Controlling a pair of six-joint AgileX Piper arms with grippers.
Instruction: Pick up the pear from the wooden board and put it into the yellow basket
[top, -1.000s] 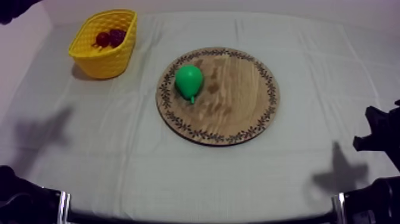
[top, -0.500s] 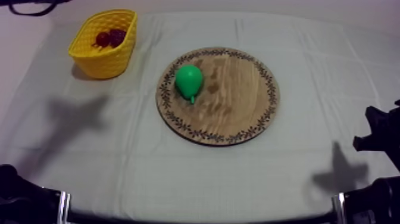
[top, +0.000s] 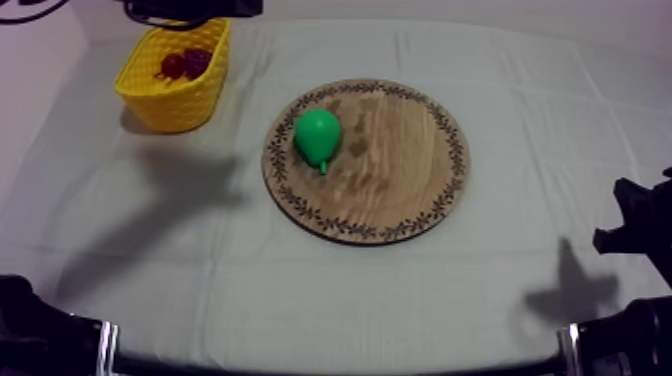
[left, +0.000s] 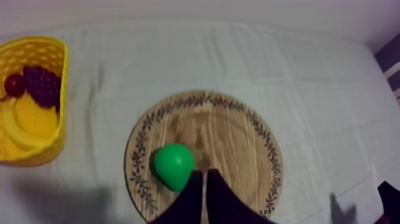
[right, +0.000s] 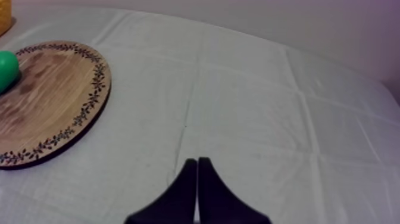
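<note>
**Left-arm approach to the pear.** The pear (top: 318, 135) lies on the wooden board (top: 400, 150), on the half toward the yellow basket (top: 175, 95). Its broad end faces away from the near edge of the surface and its stem points toward that edge, so the long axis runs roughly front to back. In the left wrist view the left tool (left: 203, 174) hovers over the board with its two fingers pressed together as a narrow wedge, gripping nothing. The pear sits just beside the fingertips, on the basket side. The right tool (right: 196, 161), likewise closed on nothing, hangs over bare cloth (right: 250, 107) well apart from the pear. The left arm (top: 190, 8) is judged the nearer: its fingers would need to part and shift toward the basket side before descending across the pear's narrow width
</note>
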